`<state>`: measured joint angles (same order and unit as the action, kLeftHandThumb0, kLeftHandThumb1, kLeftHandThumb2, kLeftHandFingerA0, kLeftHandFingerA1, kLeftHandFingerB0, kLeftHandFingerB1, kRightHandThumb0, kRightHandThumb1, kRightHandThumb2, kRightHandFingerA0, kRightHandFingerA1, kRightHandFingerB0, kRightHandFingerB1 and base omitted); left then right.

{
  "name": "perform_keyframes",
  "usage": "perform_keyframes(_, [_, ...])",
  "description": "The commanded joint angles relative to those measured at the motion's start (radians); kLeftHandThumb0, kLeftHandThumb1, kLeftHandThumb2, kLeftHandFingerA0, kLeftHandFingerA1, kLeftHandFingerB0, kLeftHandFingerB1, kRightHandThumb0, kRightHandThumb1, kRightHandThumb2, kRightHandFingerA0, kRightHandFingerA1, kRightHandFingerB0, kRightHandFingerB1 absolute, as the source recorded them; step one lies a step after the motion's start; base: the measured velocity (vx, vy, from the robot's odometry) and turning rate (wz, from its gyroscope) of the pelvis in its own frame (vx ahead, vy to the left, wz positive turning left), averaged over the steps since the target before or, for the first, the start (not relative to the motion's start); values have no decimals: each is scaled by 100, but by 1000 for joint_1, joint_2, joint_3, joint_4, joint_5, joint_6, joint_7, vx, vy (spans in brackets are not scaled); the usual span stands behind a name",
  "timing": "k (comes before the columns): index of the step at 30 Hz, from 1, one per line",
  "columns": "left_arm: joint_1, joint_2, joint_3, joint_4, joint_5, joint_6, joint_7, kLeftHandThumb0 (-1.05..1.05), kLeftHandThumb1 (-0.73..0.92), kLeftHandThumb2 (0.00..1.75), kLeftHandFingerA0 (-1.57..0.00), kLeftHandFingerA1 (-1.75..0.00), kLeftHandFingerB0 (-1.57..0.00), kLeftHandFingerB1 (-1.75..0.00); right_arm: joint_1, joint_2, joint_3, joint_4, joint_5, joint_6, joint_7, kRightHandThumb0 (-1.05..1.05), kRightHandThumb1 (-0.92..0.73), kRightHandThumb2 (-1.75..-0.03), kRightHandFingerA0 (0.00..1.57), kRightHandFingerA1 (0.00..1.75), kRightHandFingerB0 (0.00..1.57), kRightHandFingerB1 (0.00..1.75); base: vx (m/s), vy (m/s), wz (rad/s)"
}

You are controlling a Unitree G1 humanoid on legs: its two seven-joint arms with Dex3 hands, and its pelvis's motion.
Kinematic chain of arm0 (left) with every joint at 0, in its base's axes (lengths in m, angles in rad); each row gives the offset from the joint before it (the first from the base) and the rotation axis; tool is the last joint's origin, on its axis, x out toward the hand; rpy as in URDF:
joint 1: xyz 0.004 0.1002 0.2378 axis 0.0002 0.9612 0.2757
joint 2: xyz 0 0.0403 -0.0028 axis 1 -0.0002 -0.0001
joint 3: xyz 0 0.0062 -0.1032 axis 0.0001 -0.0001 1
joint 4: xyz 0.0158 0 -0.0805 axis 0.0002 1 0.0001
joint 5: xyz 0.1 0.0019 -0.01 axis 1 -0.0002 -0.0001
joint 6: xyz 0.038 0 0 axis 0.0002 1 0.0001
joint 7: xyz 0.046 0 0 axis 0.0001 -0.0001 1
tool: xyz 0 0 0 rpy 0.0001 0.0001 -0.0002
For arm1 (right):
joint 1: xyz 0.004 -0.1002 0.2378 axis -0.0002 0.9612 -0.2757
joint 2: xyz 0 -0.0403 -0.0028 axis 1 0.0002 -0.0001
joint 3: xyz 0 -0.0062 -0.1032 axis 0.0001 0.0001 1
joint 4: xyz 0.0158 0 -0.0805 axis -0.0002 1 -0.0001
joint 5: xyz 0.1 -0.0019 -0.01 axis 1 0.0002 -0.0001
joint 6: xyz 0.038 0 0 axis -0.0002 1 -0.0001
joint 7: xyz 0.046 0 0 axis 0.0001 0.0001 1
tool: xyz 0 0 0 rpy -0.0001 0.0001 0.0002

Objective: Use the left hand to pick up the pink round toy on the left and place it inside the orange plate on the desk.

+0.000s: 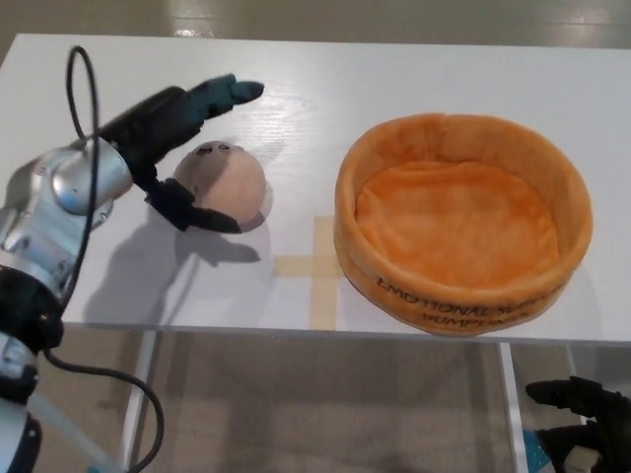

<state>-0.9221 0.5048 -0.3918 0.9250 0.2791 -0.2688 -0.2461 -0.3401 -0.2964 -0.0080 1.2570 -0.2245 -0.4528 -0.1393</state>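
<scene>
Pink ball toy [224,184]: round, soft-looking, pale peach-pink, small dark face marks near the top, darker shaded underside. Sits on the white desk [414,74], well left of the orange plate [463,222], not inside it. Casts a soft shadow on the desk just below and left.

Left hand [168,148] open around the toy's left side: black fingers [212,96] stretched over the top and past the toy's far edge, thumb [202,215] curled under the near-left side, touching the toy. Fingers spread apart with the toy between them; not yet closed on it. Toy looks seated on the desk, not lifted. Silver wrist joint left of the toy, black cable [84,108] looping above it and trailing down past the desk's front edge.

Tape cross [317,266] on the desk, tan, just right of and nearer than the toy, between toy and plate, its right end meeting the plate wall.

Plate: plush, deep round wall, seam at the far rim, dark lettering along the near wall, nothing inside.

Right hand [582,424] far right of the toy, below the desk's front edge, near the bottom corner, partly cropped; finger state unreadable.
</scene>
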Motion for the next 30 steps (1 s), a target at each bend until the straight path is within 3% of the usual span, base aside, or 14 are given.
perform_keyframes(1, [-40,-28,-56,114,149,-22,153,-45,32,64,0,0,0,-9,20,-8,0,7,7,-8,6,-11,-65,-59,63,57,62,50,0,0,0])
perform_keyframes(3, [-52,-39,-70,158,160,-27,159,-51,37,70,0,-1,0,-6,18,-7,-3,7,11,-7,7,-12,-65,-58,64,59,63,50,0,0,0])
perform_keyframes(14, [-51,-62,-89,241,202,-73,206,-53,38,71,0,0,0,-11,19,-7,4,5,1,-3,-3,-12,-65,-58,65,58,62,49,0,0,0])
perform_keyframes(15, [-49,-64,-88,246,204,-78,211,-41,30,71,0,-29,0,-30,19,-8,5,6,0,-5,-4,-12,-65,-58,65,58,62,49,0,0,0])
perform_keyframes(17, [-47,-66,-86,251,207,-84,216,-41,30,71,0,-29,0,-30,17,-9,7,7,-2,-7,-6,-12,-65,-58,65,58,62,49,0,0,0])
perform_keyframes(18, [-41,-71,-62,258,178,-109,195,-30,74,64,-72,-48,-34,-33,17,-8,7,8,-1,-10,-8,-12,-65,-58,65,58,63,49,0,0,0])
perform_keyframes(19, [-40,-72,-54,261,171,-116,188,-30,74,64,-72,-48,-34,-33,17,-8,6,8,0,-11,-8,-12,-65,-58,65,58,63,49,0,0,0])
perform_keyframes(20, [-39,-76,-31,269,149,-127,171,-23,81,65,-93,-54,-47,-35,16,-7,3,7,4,-14,-3,-10,-65,-58,64,58,63,50,0,0,0])
perform_keyframes(21, [-39,-78,-24,272,145,-130,166,-23,81,65,-93,-54,-47,-35,15,-7,2,7,6,-15,-2,-10,-65,-58,64,58,63,50,0,0,0])
perform_keyframes(22, [-30,-87,5,281,125,-159,176,-18,84,65,-112,-79,-85,-54,15,-4,-4,7,14,-15,4,-13,-65,-58,67,62,63,50,0,0,0])
perform_keyframes(24, [-27,-93,26,286,121,-178,190,-18,85,65,-103,-89,-89,-62,13,-4,-6,6,15,-16,5,-13,-65,-58,68,63,63,50,0,0,0])
perform_keyframes(25, [-24,-95,37,288,124,-196,206,-15,82,71,-97,-103,-86,-77,11,-4,-7,6,15,-18,5,-12,-65,-58,65,59,63,50,0,0,0])
perform_keyframes(30, [-20,-101,51,292,146,-224,251,-17,84,68,-96,-104,-82,-84,9,-9,3,5,2,-10,-1,-13,-66,-59,65,59,62,49,0,0,0])
